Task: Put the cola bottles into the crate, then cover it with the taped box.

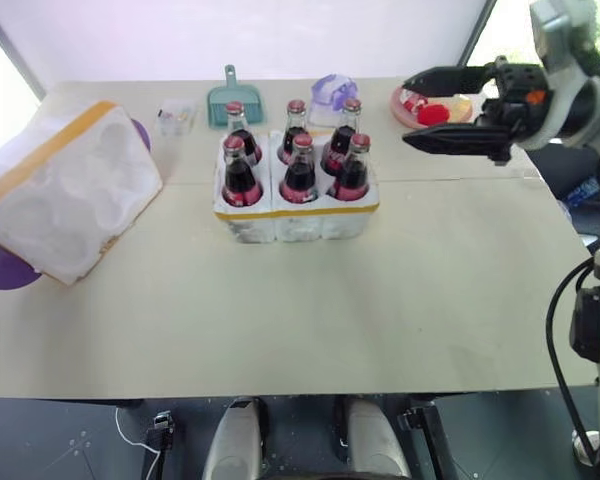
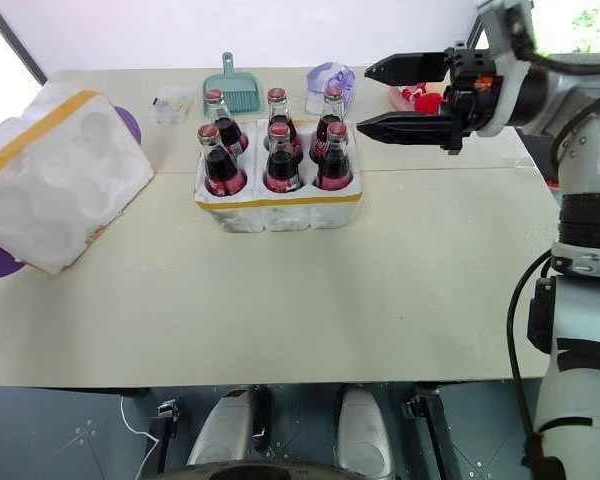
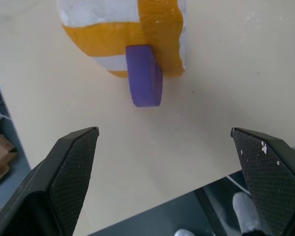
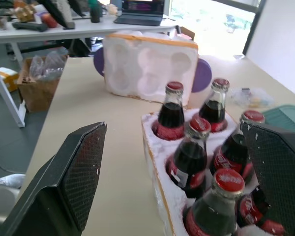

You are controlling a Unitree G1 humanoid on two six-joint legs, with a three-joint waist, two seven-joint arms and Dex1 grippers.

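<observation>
Standing upright in the crate at mid-table, all six cola bottles fill its wells. At about two o'clock from them hangs the right gripper, fingers spread wide, empty, pointing toward the bottles. The taped box lies tilted, hollows up, at nine o'clock from the crate. The left gripper, jaws apart and empty, hovers near the box's taped corner.
</observation>
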